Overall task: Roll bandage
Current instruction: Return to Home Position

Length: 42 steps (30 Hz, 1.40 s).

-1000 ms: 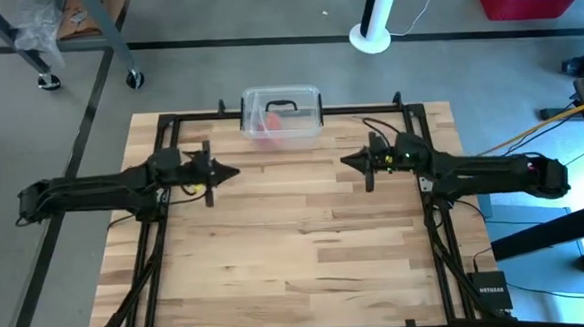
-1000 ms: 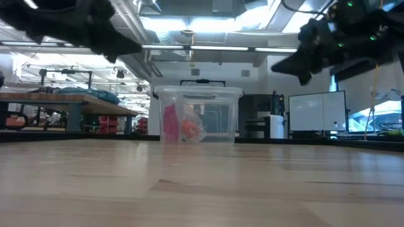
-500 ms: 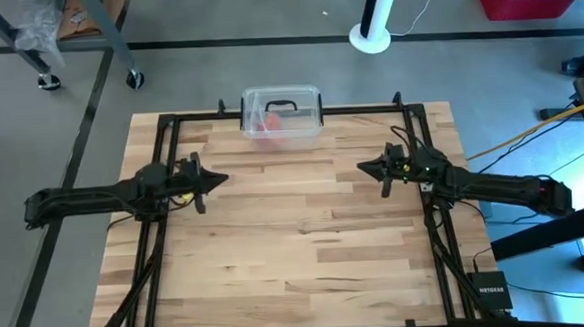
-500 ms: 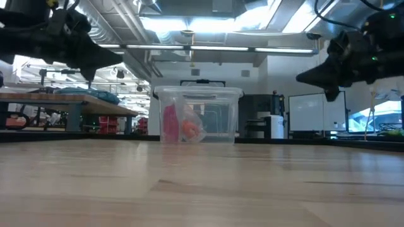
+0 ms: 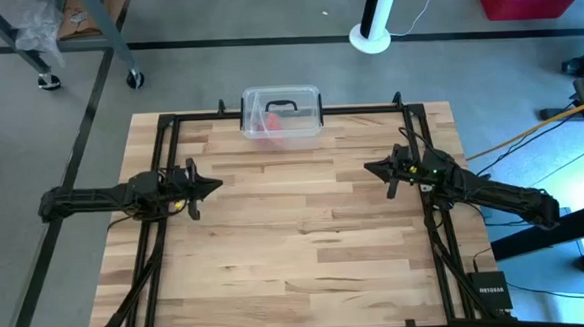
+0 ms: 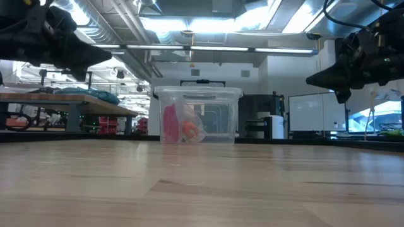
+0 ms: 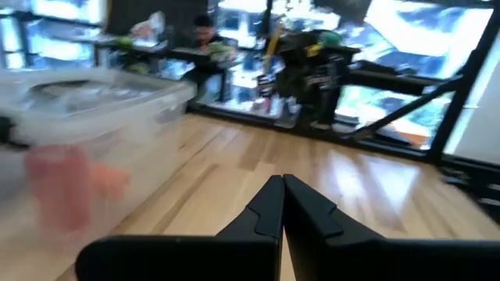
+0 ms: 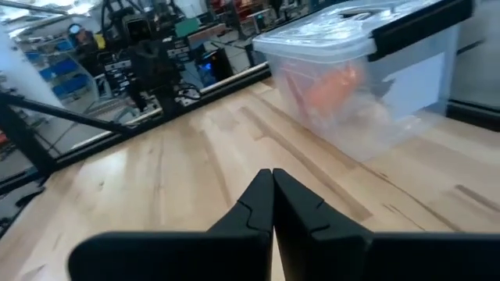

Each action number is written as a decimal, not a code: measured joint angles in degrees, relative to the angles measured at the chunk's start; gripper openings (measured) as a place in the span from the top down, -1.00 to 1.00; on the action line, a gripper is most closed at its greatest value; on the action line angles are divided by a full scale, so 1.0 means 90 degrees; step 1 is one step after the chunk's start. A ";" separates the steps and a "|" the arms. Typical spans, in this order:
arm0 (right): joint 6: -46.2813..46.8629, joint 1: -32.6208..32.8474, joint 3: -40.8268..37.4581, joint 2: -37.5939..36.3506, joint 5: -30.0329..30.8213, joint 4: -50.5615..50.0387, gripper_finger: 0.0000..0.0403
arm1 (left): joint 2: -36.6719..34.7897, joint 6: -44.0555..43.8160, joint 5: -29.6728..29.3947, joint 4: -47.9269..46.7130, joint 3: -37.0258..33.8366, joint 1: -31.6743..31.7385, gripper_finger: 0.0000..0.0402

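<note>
The bandage [image 6: 170, 124] is a red cloth roll standing upright inside a clear lidded bin [image 6: 197, 94] at the middle of the table's far edge; it also shows as a red blur [image 7: 61, 186] in the left wrist view. My left gripper [image 5: 216, 186] hovers shut over the table's left part and points toward the middle. My right gripper [image 5: 368, 166] hovers shut over the right part, facing it. Both are well clear of the bin and hold nothing.
An orange-red lump [image 6: 189, 130] lies beside the bandage in the bin [image 5: 281, 112], whose lid carries a dark handle. A black frame [image 5: 170, 125] runs along the table's left, right and far edges. Bare wood [image 5: 296, 233] lies between the arms and toward the near edge.
Both grippers have drawn back from the table's middle, the left toward the left edge and the right toward the right edge, each sinking a little. Both have stayed shut. The bin and its contents have not moved.
</note>
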 joint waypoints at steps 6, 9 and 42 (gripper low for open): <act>-0.0020 0.0000 -0.0002 -0.0542 0.0222 -0.0175 0.96 | -0.0607 0.0082 -0.0539 -0.0479 0.0001 -0.0172 1.00; 0.0008 0.0000 -0.0005 -0.0571 0.0112 -0.0160 0.96 | -0.0759 0.0178 -0.0563 -0.0484 0.0001 -0.0220 1.00; 0.0497 -0.0017 -0.0019 -0.0549 -0.0380 -0.0072 0.96 | -0.0761 0.0279 -0.0538 -0.0490 0.0001 -0.0249 0.99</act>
